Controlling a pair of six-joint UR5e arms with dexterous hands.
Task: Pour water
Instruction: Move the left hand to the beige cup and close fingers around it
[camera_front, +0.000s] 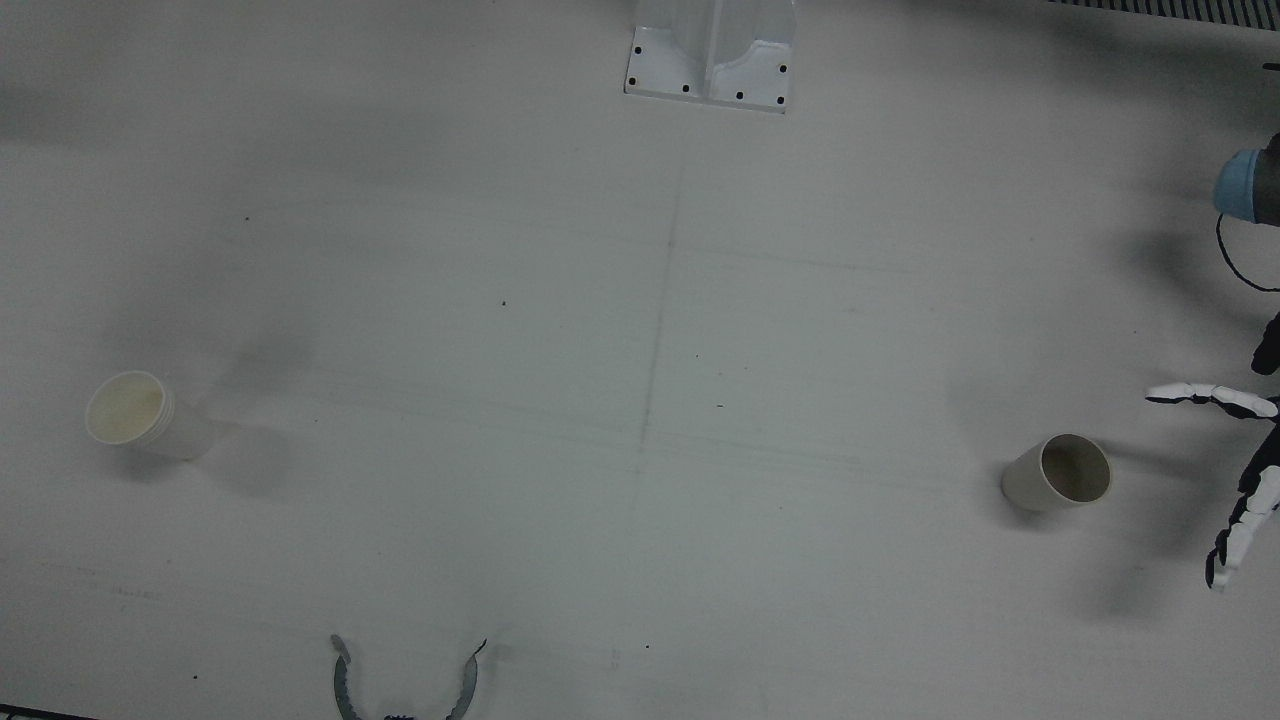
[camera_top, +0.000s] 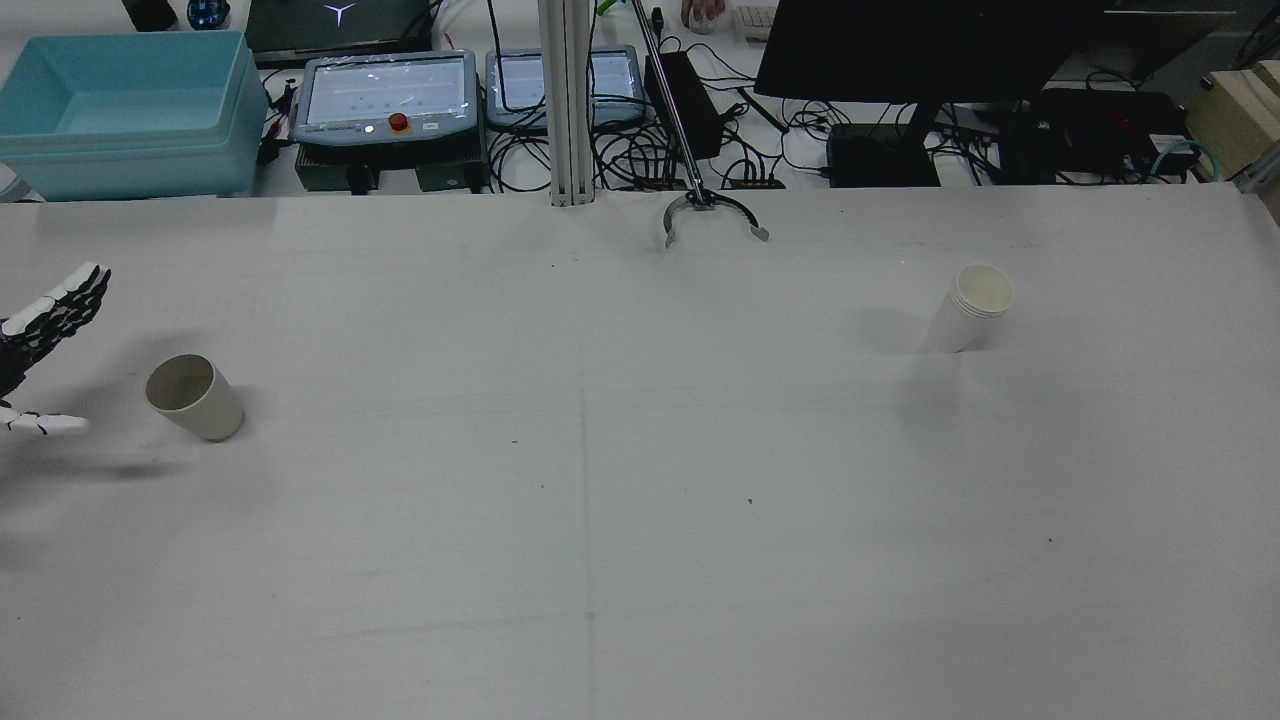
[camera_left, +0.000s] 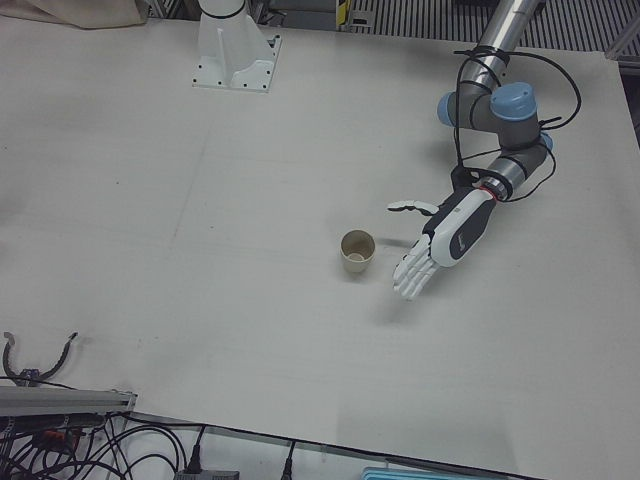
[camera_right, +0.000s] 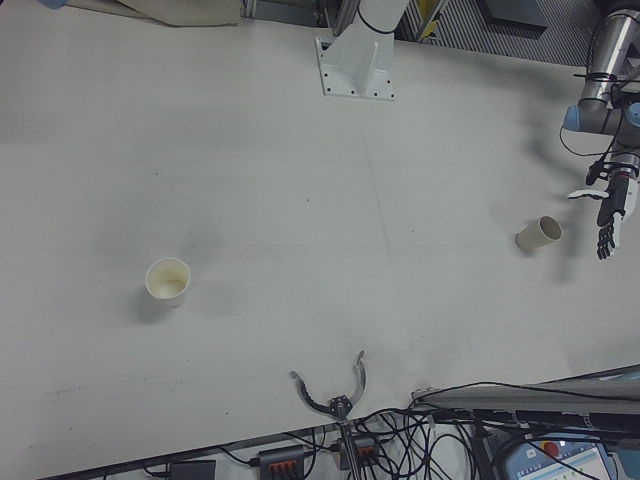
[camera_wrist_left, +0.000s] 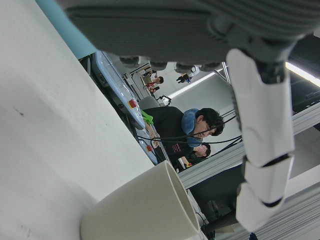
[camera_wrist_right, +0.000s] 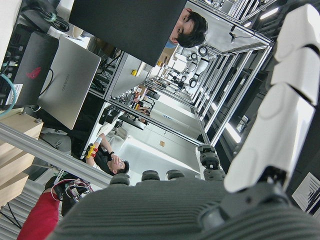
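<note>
Left hand (camera_left: 440, 245) hovering just beside the beige cup (camera_left: 357, 249), fingers spread wide, holding nothing, not touching. Cup upright near the table's (camera_front: 640, 400) left edge. White stacked cups (camera_front: 140, 415) standing far across, near the right edge. Right hand (camera_wrist_right: 210, 200) only in its own camera, fingers' spread impossible to tell.

Even, diffuse overhead lighting; the table (camera_front: 640, 400) reads pale grey with soft, smeared shadows. Front view slightly hazy and dim. Hand views blurred close up, with bright ceiling strips.
</note>
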